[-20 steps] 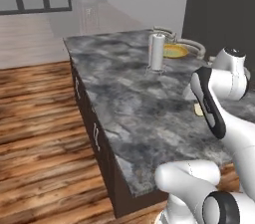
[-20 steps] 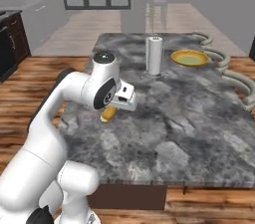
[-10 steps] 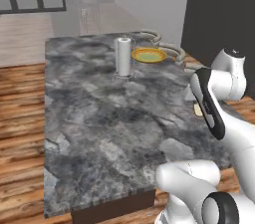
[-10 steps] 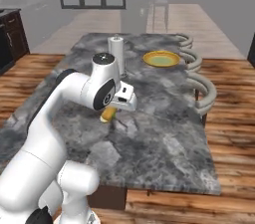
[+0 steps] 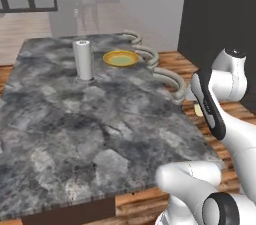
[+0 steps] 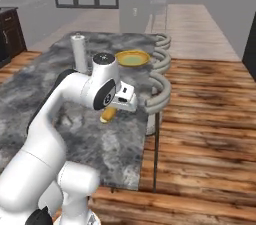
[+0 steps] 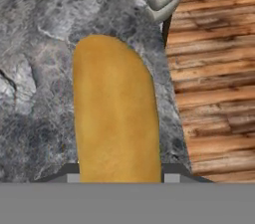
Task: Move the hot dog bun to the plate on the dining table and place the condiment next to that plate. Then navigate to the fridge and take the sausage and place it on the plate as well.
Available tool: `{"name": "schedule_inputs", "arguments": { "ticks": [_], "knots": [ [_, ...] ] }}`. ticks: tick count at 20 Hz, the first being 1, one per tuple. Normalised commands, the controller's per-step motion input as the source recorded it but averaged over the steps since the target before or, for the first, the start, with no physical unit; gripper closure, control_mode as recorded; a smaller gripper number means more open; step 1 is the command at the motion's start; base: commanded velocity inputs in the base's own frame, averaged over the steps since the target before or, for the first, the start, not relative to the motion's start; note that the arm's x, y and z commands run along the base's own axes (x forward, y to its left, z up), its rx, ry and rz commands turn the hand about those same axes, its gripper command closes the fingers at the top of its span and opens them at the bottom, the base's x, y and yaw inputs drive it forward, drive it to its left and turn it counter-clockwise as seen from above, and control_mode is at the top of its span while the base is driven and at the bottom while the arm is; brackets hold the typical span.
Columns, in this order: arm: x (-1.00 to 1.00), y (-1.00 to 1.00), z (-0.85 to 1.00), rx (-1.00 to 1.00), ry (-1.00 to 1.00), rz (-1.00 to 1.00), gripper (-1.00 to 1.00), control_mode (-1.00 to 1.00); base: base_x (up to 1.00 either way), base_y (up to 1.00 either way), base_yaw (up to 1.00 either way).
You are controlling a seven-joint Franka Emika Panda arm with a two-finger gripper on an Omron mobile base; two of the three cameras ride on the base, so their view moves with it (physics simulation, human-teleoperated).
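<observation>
Gripper [image 7: 119,180] is clamped on the hot dog bun [image 7: 115,118]: in the hand view the bun sits between the two dark finger tips, which barely poke out at its sides. The bun's near end is cut off by the bottom of that view.

Right base view: bun [image 6: 108,114] pokes out below the hand, mostly hidden by the wrist, held above the marble surface [image 6: 60,119] near its right edge. Gripper [image 6: 111,111] fingers themselves are hard to make out there.

Left base view: only a pale sliver, probably the bun [image 5: 198,110], shows behind the forearm, off the surface [image 5: 75,119] edge.

Yellow plate [image 5: 121,59] sits at the far end of the surface, well apart from the bun; same plate [image 6: 132,58] in the right base view. The white cylinder [image 5: 83,60] stands upright beside the plate; it's a paper towel roll, not the condiment. Curved chair backs [image 6: 158,86] line the surface's right side, partly cut by the edge.
</observation>
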Motion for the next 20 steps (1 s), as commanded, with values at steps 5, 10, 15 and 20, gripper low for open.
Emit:
{"name": "schedule_inputs", "arguments": {
  "ticks": [5,10,15,20],
  "knots": [
    [0.0,0.0,0.0,0.0,0.0,0.0,1.0,1.0,-0.02,-1.0,0.18],
    [0.0,0.0,0.0,0.0,0.0,0.0,1.0,1.0,0.0,-1.0,0.26],
    [0.0,0.0,0.0,0.0,0.0,0.0,1.0,1.0,0.13,-0.96,0.38],
    [0.0,0.0,0.0,0.0,0.0,0.0,1.0,1.0,0.26,-0.81,0.45]
  ]
}}
